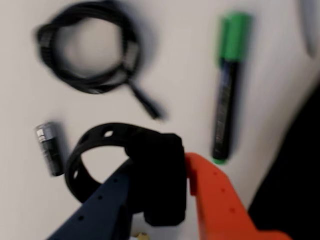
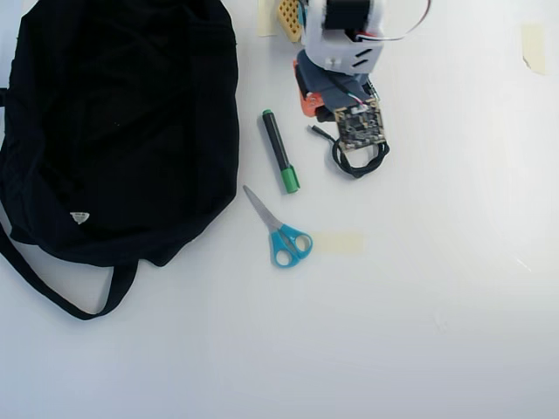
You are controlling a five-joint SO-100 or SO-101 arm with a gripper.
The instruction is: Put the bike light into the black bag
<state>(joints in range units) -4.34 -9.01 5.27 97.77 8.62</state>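
Note:
In the wrist view the bike light [image 1: 152, 150], a small black block with a ring-shaped strap [image 1: 95, 137] sticking out to its left, sits between my gripper's dark blue and orange fingers. My gripper [image 1: 160, 165] is shut on the block. The view is motion-blurred, so I cannot tell whether the light still touches the table. The black bag [image 2: 122, 113] lies large and floppy at the left of the overhead view, and its edge shows at the right of the wrist view [image 1: 295, 180]. In the overhead view the arm hides most of the light; only a black bit of it shows by the orange finger [image 2: 306, 99].
A green-capped marker [image 2: 279, 150] [image 1: 227, 85] lies between the arm and the bag. Blue-handled scissors [image 2: 279, 231] and a tape strip [image 2: 339, 242] lie below it. A coiled black cable [image 1: 90, 50] [image 2: 362, 161] and a small cylinder battery [image 1: 49, 147] lie near the gripper.

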